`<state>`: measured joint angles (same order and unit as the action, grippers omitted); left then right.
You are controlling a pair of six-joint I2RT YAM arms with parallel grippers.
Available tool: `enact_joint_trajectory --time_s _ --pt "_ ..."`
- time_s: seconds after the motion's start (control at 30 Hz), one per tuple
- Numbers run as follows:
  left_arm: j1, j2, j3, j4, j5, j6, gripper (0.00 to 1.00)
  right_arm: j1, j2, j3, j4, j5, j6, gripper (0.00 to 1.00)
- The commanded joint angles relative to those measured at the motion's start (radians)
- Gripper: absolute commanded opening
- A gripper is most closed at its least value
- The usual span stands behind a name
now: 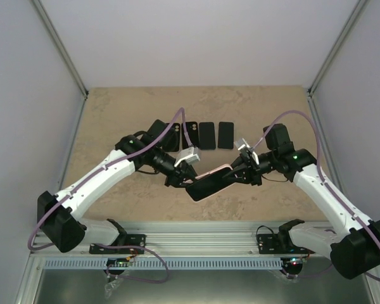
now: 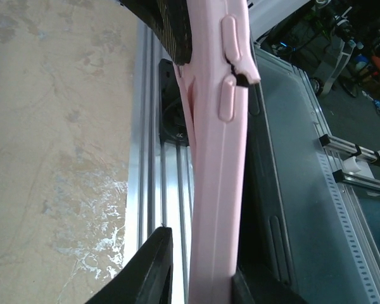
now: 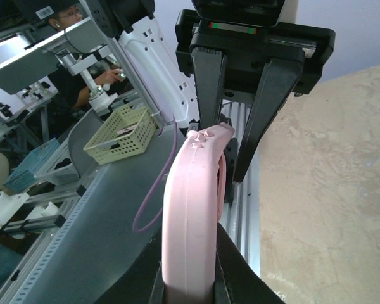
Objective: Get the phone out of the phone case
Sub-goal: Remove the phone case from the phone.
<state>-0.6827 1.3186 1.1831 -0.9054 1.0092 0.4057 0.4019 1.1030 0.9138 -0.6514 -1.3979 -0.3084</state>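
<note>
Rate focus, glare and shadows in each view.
Top external: evenly lit and sharp, with only faint shadows on the table. Left wrist: the pink case sits close and looks soft, and there is a bright sheen on the table. Right wrist: the case edge is slightly blurred and the background is clearer.

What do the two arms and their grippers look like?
The left arm and right arm have white shells with black joints and bases. A lilac cable loops along each. The left gripper and right gripper are black with flat fingers. A green light glows on the right arm.

Pink phone case point(image 2: 215, 190), seemingly black phone point(image 1: 206, 185)
</note>
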Motion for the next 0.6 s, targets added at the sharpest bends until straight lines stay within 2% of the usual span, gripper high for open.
enact_joint_trajectory --time_s 0.0,0.3,0.57 --pt "-0.04 0.033 0.02 0.119 0.031 -0.039 0.2 0.046 0.009 0.055 0.084 -0.109 -0.014 0.01" --pt "-0.072 0.052 0.031 0.155 0.028 -0.073 0.2 0.088 0.04 0.056 0.076 -0.079 -0.026 0.01" --pt "-0.097 0.091 0.084 0.095 0.013 -0.03 0.21 0.123 0.065 0.053 0.065 -0.065 -0.035 0.01"
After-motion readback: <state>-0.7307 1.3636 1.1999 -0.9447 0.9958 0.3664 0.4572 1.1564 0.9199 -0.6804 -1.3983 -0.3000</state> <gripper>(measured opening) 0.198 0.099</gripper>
